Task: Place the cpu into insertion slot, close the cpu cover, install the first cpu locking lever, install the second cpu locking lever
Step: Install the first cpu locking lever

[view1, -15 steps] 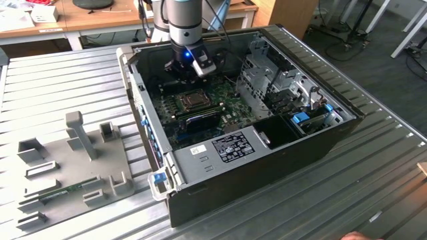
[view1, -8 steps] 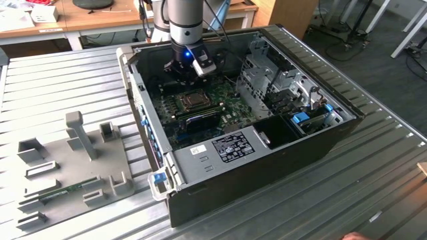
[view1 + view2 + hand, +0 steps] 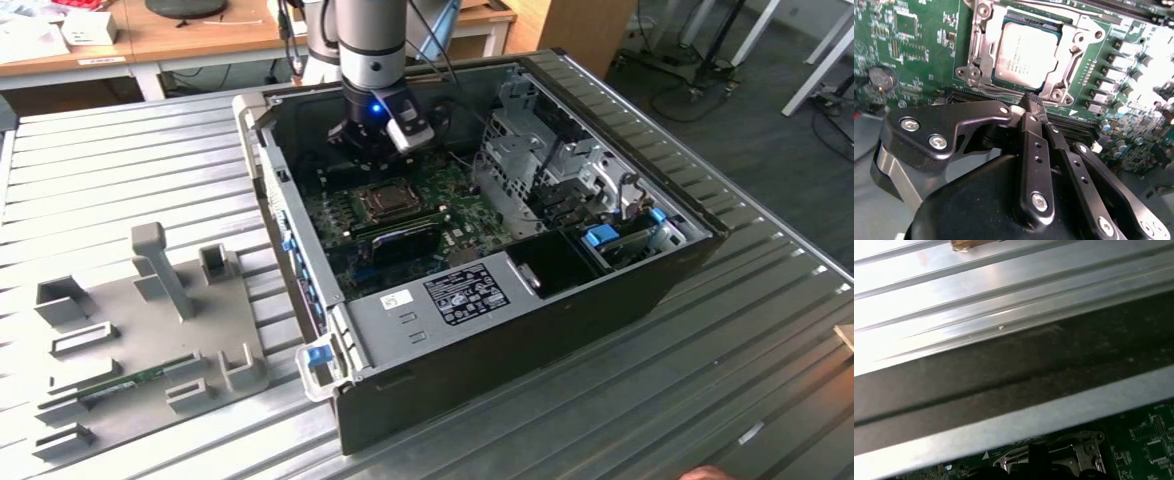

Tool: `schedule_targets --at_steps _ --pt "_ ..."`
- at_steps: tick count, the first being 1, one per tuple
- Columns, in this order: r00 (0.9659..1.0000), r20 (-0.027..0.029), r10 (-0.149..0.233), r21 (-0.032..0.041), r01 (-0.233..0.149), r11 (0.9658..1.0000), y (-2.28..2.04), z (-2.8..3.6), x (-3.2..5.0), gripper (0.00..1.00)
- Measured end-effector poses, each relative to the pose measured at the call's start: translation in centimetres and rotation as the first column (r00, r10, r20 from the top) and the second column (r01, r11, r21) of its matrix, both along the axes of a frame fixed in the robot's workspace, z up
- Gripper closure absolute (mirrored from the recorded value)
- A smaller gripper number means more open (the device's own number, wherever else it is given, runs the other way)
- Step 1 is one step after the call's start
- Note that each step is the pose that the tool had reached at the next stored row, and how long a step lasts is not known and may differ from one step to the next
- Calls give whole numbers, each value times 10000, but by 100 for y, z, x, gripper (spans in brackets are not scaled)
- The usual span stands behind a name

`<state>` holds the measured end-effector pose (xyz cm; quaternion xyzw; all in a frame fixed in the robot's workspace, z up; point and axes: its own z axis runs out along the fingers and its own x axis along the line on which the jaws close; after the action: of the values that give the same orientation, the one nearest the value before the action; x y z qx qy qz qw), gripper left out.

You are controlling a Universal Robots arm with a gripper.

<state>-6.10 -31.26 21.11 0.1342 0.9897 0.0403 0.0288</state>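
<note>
The cpu (image 3: 1026, 55) lies flat in the insertion slot (image 3: 977, 52), its dull silver top showing through the window of the cpu cover (image 3: 1070, 47), which lies down around it. My gripper (image 3: 1030, 101) hovers just beside the slot's edge, black fingers (image 3: 1035, 145) pressed together with nothing between them. In the exterior view the gripper (image 3: 378, 148) hangs inside the open computer case, just behind the slot (image 3: 387, 200) on the green board (image 3: 461, 215). In the first wrist view a corner of the slot (image 3: 1079, 452) peeks from under the case wall.
The case walls (image 3: 274, 200) surround the board. A metal drive cage (image 3: 534, 150) stands on the exterior view's right, long black memory slots (image 3: 400, 235) lie in front of the slot. A grey fixture tray (image 3: 147, 330) sits on the ribbed metal table (image 3: 747, 330).
</note>
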Motion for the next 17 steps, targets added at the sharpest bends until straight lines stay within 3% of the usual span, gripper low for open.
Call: schedule_targets --at_steps 4,8,12,17 --pt "9973 0 729 1 -729 9973 0 -3 -1 90" --pt "9906 -2 1365 -6 -1365 9906 0 -6 -1 90" --pt "9890 -3 1478 -21 -1478 9890 0 -9 0 90" --pt "9865 -25 1636 -162 -1636 9864 -1 -8 -1 90"
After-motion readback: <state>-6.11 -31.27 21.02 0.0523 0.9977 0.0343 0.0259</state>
